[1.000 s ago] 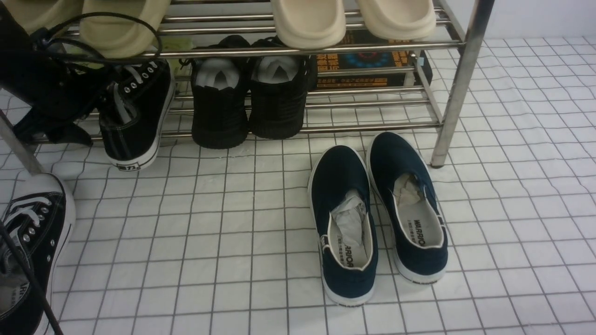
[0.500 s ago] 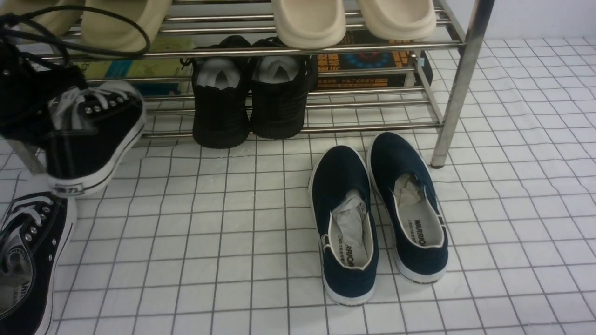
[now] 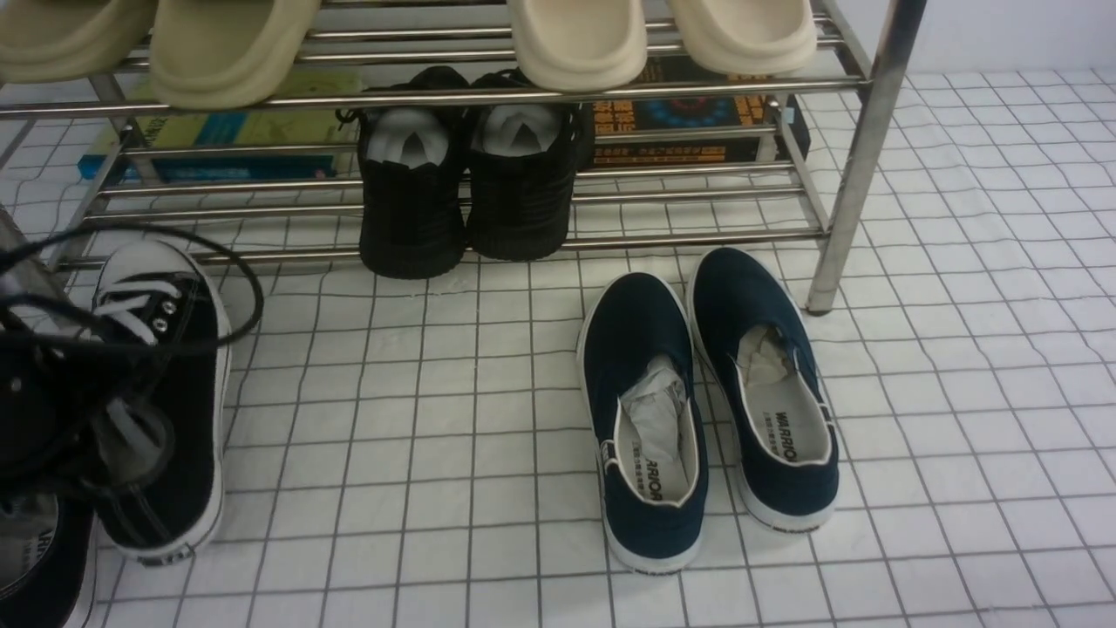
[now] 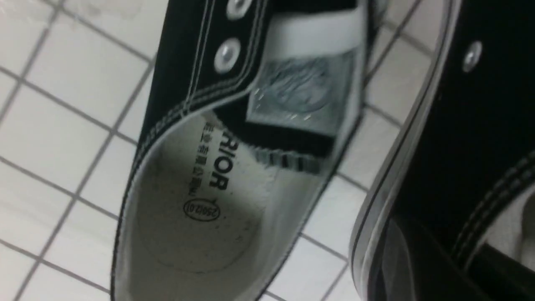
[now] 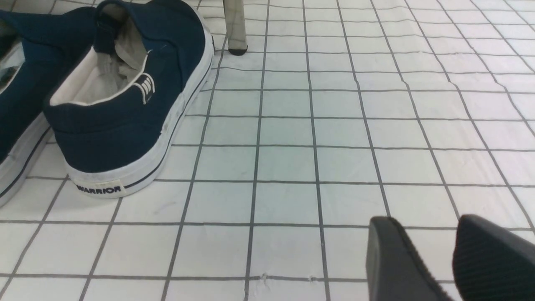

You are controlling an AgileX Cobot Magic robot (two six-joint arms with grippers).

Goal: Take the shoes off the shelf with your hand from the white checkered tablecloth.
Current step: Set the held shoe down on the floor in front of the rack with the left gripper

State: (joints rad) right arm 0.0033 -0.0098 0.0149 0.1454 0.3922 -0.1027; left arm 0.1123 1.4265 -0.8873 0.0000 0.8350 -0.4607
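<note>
One black canvas sneaker with white laces is low over the white checkered tablecloth at the front left, its toe toward the shelf. My left gripper is shut on its side wall; the wrist view shows this shoe with one dark finger against it. I cannot tell whether its sole touches the cloth. The second sneaker lies beside it at the bottom left corner and also shows in the left wrist view. My right gripper is open and empty, low over the cloth.
Black knit shoes sit on the shelf's lower tier, beige slippers on the upper tier, boxes behind. Navy slip-ons stand on the cloth in front of the shelf's right leg, close to my right gripper.
My left gripper carried the black sneaker off the shelf's lower tier, down and toward the front, beside the other sneaker. The slip-ons have not moved.
</note>
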